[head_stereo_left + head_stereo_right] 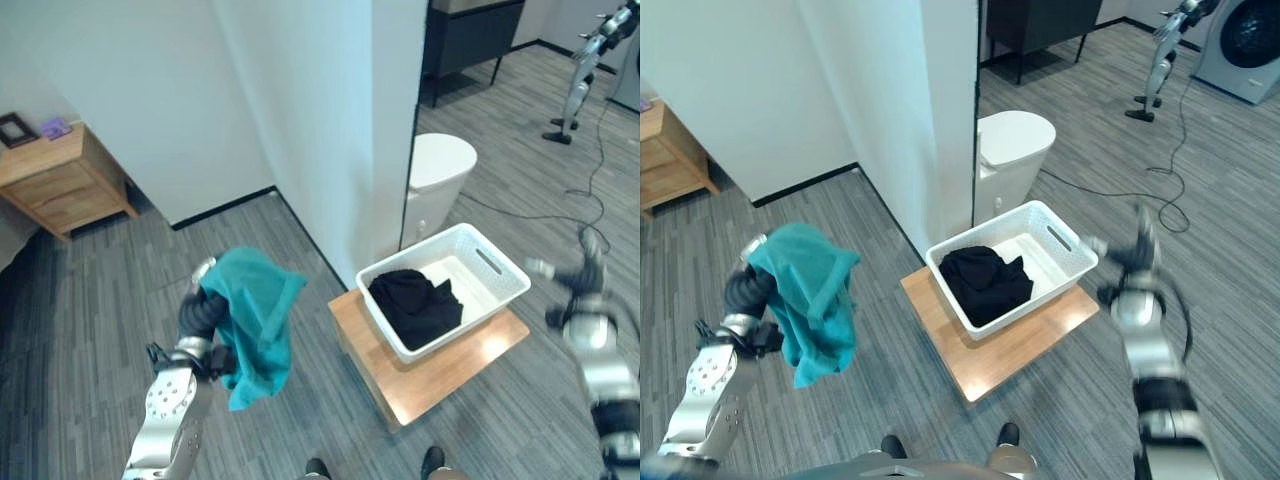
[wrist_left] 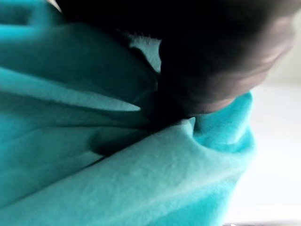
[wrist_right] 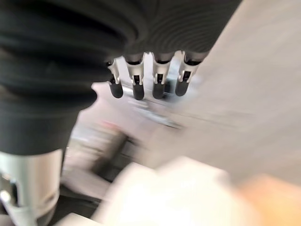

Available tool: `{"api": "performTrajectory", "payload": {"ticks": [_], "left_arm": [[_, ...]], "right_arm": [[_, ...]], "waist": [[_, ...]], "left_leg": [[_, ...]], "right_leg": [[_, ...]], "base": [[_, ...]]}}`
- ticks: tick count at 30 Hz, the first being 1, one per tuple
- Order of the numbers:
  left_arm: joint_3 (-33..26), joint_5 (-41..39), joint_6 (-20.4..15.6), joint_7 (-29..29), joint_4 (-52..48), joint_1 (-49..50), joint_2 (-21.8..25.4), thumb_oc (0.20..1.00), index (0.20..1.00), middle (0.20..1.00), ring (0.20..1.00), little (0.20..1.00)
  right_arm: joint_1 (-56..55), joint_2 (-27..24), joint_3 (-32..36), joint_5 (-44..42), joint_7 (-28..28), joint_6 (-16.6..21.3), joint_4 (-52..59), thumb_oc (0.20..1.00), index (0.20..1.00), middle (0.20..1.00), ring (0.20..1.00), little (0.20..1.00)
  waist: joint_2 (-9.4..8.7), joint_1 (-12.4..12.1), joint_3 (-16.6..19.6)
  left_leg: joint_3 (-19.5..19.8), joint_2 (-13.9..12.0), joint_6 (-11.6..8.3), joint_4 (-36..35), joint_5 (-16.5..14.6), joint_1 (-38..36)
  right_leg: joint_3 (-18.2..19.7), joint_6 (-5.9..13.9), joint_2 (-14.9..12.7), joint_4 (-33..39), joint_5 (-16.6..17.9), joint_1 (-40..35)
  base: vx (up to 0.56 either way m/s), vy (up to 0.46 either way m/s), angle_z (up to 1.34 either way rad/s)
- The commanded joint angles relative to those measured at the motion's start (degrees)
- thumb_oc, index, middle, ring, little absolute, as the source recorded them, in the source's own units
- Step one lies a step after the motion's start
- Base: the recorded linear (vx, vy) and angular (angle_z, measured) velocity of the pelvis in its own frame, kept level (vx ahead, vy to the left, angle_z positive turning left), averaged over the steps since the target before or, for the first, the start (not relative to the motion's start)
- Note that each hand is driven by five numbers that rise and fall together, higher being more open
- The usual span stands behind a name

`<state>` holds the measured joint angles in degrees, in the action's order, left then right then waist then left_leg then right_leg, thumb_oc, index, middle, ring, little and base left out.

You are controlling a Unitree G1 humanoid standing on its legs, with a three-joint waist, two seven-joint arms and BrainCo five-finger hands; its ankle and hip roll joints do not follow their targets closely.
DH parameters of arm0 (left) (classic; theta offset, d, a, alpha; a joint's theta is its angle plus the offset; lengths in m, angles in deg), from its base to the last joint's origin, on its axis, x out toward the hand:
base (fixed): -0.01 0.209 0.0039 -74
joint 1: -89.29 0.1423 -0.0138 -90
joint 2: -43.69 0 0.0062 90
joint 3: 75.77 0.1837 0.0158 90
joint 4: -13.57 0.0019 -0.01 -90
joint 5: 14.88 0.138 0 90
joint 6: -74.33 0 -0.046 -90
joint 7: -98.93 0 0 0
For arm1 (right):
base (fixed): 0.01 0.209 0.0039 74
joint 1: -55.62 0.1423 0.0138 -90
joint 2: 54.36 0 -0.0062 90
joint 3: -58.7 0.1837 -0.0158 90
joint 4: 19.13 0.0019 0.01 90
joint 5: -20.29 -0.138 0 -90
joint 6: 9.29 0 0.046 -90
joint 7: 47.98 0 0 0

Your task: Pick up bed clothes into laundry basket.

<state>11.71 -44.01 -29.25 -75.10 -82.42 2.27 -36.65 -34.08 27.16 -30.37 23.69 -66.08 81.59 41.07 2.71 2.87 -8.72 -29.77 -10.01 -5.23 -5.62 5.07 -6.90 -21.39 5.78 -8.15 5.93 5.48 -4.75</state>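
Note:
My left hand [image 1: 203, 312] is raised at the left, shut on a teal cloth [image 1: 258, 322] that drapes over it and hangs down; up close the teal cloth [image 2: 117, 155] bunches against the hand's dark cover. A white laundry basket [image 1: 470, 320] stands on a low wooden stand [image 1: 450, 372] to the right, with a black garment [image 1: 415, 305] lying in its near end. My right hand [image 1: 1140, 258] hovers just right of the basket, apart from it. Its fingers [image 3: 148, 82] are spread open, pointing out level, and hold nothing.
A white wall corner [image 1: 330, 150] juts out behind the basket, with a white round-lidded bin [image 1: 440, 165] beside it. A wooden nightstand [image 1: 60, 180] stands at the far left. Another robot [image 1: 585, 70] stands far off at the upper right. Grey plank floor lies between me and the stand.

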Motion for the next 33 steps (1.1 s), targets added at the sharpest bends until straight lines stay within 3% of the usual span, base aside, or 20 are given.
{"api": "performTrajectory", "payload": {"ticks": [1, 4, 5, 7, 10, 16, 23, 25, 26, 28, 33], "left_arm": [[0.98, 11.47, -6.99, 7.30, -5.93, -12.81, 2.64, 0.200, 0.200, 0.200, 0.200, 0.200], [2.24, 15.45, -7.21, 10.70, -6.11, -17.96, 3.69, 0.200, 0.200, 0.200, 0.200, 0.200], [2.98, 18.63, -6.56, 12.50, -6.58, -22.26, 5.01, 0.200, 0.200, 0.200, 0.200, 0.200], [3.28, 20.15, -6.31, 13.26, -6.47, -23.79, 5.41, 0.200, 0.200, 0.200, 0.200, 0.200], [4.96, 23.58, -5.78, 15.02, -4.39, -31.44, 7.47, 0.200, 0.200, 0.200, 0.200, 0.200], [8.79, 29.85, -3.59, 18.09, 4.64, -39.65, 11.56, 0.200, 0.200, 0.200, 0.200, 0.200], [18.20, 39.62, 3.02, 17.44, 20.73, -49.86, 15.66, 0.200, 0.200, 0.200, 0.200, 0.200], [20.03, 41.14, 3.85, 17.74, 23.92, -51.24, 15.67, 0.200, 0.200, 0.200, 0.200, 0.200], [23.48, 42.86, 5.24, 17.65, 30.20, -53.89, 13.37, 0.200, 0.200, 0.200, 0.200, 0.200], [23.73, 42.85, 5.02, 17.79, 30.72, -54.39, 13.22, 0.200, 0.200, 0.200, 0.200, 0.200], [28.35, 47.43, 7.23, 16.52, 41.23, -55.68, 10.58, 0.200, 0.200, 0.200, 0.200, 0.200]], "right_arm": [[2.71, 4.78, -12.75, 4.91, 4.28, 0.33, -20.85, 1.000, 1.000, 1.000, 1.000, 1.000], [0.34, 7.73, -16.53, 10.19, 6.21, -1.61, -33.83, 1.000, 1.000, 1.000, 1.000, 1.000], [-3.18, 9.71, -15.31, 10.17, 8.88, -4.29, -44.03, 1.000, 1.000, 1.000, 1.000, 1.000], [-4.83, 10.56, -15.73, 11.28, 10.47, -5.09, -47.61, 1.000, 1.000, 1.000, 1.000, 1.000], [-12.48, 10.84, -15.71, 12.18, 14.36, -5.36, -52.32, 1.000, 1.000, 1.000, 1.000, 1.000], [-15.92, 11.01, -16.31, 10.81, 16.38, -3.85, -51.40, 1.000, 1.000, 1.000, 1.000, 1.000], [-11.18, 7.89, -13.66, 4.37, 14.83, -3.44, -47.96, 1.000, 1.000, 1.000, 1.000, 1.000], [-10.66, 7.66, -13.55, 3.45, 14.86, -3.18, -47.16, 1.000, 1.000, 1.000, 1.000, 1.000], [-8.83, 6.76, -14.32, 2.38, 14.29, -3.16, -45.90, 1.000, 1.000, 1.000, 1.000, 1.000], [-8.71, 6.80, -14.20, 2.36, 14.30, -3.17, -45.93, 1.000, 1.000, 1.000, 1.000, 1.000], [-5.80, 5.69, -15.61, 3.69, 12.54, -3.16, -46.75, 1.000, 1.000, 1.000, 1.000, 1.000]], "waist": [[-1.40, 3.26, 0.58], [-1.27, 4.29, 0.50], [-0.76, 5.65, 0.73], [-0.72, 6.02, 0.73], [-0.49, 8.90, 0.86], [-0.20, 11.82, 1.00], [0.29, 14.74, 0.21], [0.38, 15.27, -0.23], [1.10, 16.83, -2.03], [1.17, 16.72, -1.93], [3.83, 19.41, -5.15]], "left_leg": [[-0.39, -4.04, -3.52, 0.62, -4.70, -2.36], [-0.63, -3.75, -3.54, 0.62, -5.05, -2.71], [-0.90, -3.55, -3.64, 0.62, -5.28, -3.12], [-0.93, -3.49, -3.61, 0.62, -5.42, -3.26], [-1.61, -3.55, -3.71, 0.62, -5.22, -3.63], [-2.96, -3.62, -3.70, 0.62, -5.32, -3.96], [-5.44, -3.69, -3.92, 0.62, -4.93, -2.89], [-5.78, -3.69, -3.98, 0.62, -4.74, -2.18], [-5.23, -3.36, -4.53, 0.62, -5.64, -0.15], [-5.21, -3.34, -4.48, 0.62, -5.63, 0.12], [-7.56, -2.70, -4.32, 0.62, -5.04, 3.88]], "right_leg": [[1.28, 4.07, -5.21, -0.93, -7.64, -2.45], [1.82, 4.23, -5.03, -0.93, -7.63, -2.29], [2.49, 4.36, -4.71, -0.93, -7.69, -2.18], [2.89, 4.41, -4.58, -0.93, -7.74, -2.13], [3.81, 4.59, -4.43, -0.93, -7.55, -1.64], [4.88, 5.08, -4.62, -0.93, -6.97, -0.57], [6.34, 5.91, -4.84, -0.93, -5.21, 2.91], [6.54, 6.06, -4.97, -0.93, -4.77, 3.90], [7.82, 6.78, -5.83, -1.00, -4.68, 6.90], [7.82, 6.79, -5.85, -1.01, -4.62, 7.17], [9.38, 7.51, -7.12, -1.12, -3.47, 13.10]], "base": [[0.03, 0.010, -0.26], [0.03, 0.012, -0.19], [0.05, 0.016, -0.25], [0.03, 0.003, -0.20], [0.02, -0.015, -0.13], [0.01, -0.010, -0.16], [-0.02, -0.019, -0.19], [-0.07, 0.005, -0.12], [-0.11, 0.023, -0.15], [-0.08, 0.025, -0.08], [-0.08, 0.043, -0.21]]}}
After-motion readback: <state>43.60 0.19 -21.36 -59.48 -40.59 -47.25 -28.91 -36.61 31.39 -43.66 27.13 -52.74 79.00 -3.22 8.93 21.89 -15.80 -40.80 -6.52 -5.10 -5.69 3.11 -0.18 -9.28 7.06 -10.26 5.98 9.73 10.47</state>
